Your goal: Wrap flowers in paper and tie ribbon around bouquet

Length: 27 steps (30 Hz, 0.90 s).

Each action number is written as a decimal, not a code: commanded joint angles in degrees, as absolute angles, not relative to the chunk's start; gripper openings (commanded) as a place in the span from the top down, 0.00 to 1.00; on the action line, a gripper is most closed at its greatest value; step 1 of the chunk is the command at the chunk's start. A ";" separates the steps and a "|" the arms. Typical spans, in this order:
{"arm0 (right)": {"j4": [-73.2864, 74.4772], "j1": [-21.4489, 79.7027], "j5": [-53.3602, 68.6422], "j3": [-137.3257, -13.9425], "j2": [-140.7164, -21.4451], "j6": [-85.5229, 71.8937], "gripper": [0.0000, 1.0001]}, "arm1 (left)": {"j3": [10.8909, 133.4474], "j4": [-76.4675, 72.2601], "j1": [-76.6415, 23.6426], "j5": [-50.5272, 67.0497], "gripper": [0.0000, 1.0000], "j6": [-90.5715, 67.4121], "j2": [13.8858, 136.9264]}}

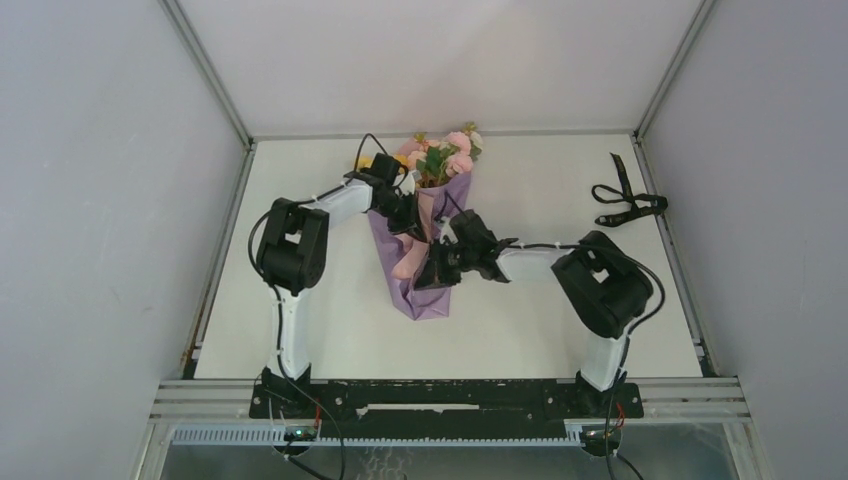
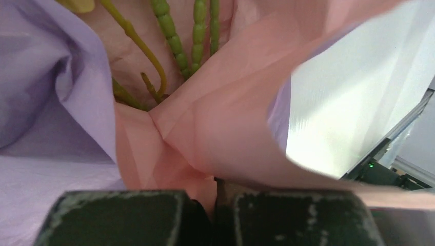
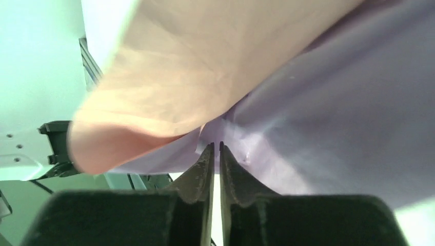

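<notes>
Bouquet (image 1: 428,200) lies flat mid-worktop (image 1: 540,320), slightly left of centre, with the cone tip toward the arm bases and the blooms toward the far wall. Flowers (image 1: 447,155): pink heads and green leaves stick out of the wide end, and one yellow head sits off to the left beside the left wrist. Paper (image 1: 425,295) is round the stems, lilac face out, with the pink face showing as a folded flap along the middle of the cone. Left wrist view shows the cone mouth gaping: green stems (image 2: 172,31) lie in a pink-lined pocket with lilac folds on the left. Left pincer (image 1: 408,218) is on the upper left of the cone, fingers pressed together on a fold of the pink face; the paper runs straight down into the seam between them. Right pincer (image 1: 433,268) comes in from the right onto the lower half of the cone. Its fingers are all but together with a thin slit of light between them, tips empty just over a puckered crease of the lilac face just under the pink flap. Ribbon (image 1: 627,198) is a floppy black loop on the worktop at far right, near the right wall, well apart from the bouquet and both pincers.
</notes>
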State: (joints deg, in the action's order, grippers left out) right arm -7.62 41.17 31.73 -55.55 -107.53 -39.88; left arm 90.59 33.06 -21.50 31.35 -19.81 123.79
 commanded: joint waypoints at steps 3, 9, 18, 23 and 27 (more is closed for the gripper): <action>-0.69 31.70 27.61 -55.38 -97.50 -36.97 0.71 | 90.11 30.89 -21.88 27.48 1.00 -17.37 122.23; 3.05 23.80 28.32 -60.73 -105.91 -34.47 0.59 | 89.87 30.48 -21.97 26.15 1.00 -16.83 120.83; -0.99 24.35 32.21 -66.87 -118.33 -36.12 0.87 | 91.51 34.46 -25.36 28.24 1.00 -14.05 111.22; -3.82 25.10 32.22 -66.88 -118.98 -38.38 0.97 | 95.25 38.57 -30.45 30.78 1.00 -10.37 107.46; -5.17 25.84 31.50 -66.93 -117.77 -39.81 1.00 | 98.28 39.57 -31.92 32.21 1.00 -11.71 109.87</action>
State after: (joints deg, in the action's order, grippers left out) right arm -2.15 24.58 32.84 -66.08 -117.89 -37.93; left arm 94.28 37.71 -30.39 29.02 -12.93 110.02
